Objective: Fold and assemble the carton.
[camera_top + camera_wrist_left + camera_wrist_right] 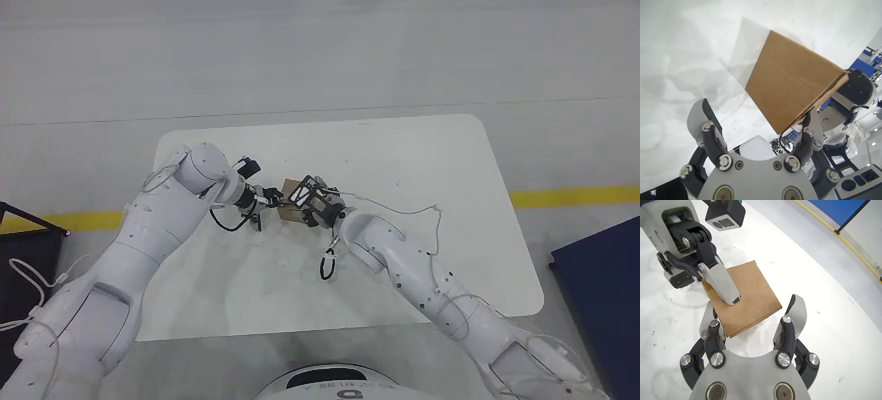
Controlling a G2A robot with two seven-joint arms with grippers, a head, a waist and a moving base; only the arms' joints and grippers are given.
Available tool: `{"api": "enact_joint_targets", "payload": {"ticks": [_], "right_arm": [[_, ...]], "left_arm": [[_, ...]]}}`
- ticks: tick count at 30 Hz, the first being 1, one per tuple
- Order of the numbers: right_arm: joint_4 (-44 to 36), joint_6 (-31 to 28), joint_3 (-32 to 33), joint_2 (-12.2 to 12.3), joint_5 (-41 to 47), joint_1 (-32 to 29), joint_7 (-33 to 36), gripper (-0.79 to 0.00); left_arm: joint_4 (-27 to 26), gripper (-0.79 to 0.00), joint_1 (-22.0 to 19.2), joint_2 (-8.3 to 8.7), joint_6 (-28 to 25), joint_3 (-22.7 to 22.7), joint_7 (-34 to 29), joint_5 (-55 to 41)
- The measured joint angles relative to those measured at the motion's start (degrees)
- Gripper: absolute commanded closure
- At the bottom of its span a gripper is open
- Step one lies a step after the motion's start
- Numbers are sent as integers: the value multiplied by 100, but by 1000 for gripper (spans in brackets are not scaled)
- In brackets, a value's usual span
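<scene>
The flat-folded brown carton [791,81] sits left of the middle of the surface [430,200], between the two end effectors, and appears raised at one edge, with a shadow beneath it. The left end effector [756,108] is spread wide, one finger pressing on the carton's top face and the other off to the side. The right end effector [751,302] is spread too: one finger tucked under the carton's edge, the other close at its corner, not pinching it.
</scene>
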Motion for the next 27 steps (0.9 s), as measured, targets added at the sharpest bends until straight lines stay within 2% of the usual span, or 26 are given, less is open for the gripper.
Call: {"api": "enact_joint_targets", "payload": {"ticks": [6, 19, 27], "right_arm": [[-120, -54, 185, 37, -93, -138, 92, -699], [-531, -271, 608, 99, 50, -407, 56, -616], [-500, -177, 673, 47, 153, -301, 152, -622]], "left_arm": [[61, -785, -53, -30, -26, 33, -12, -8], [75, -785, -124, -26, -238, -183, 10, -318], [-10, -785, -133, -11, -252, -237, -34, -350]]}}
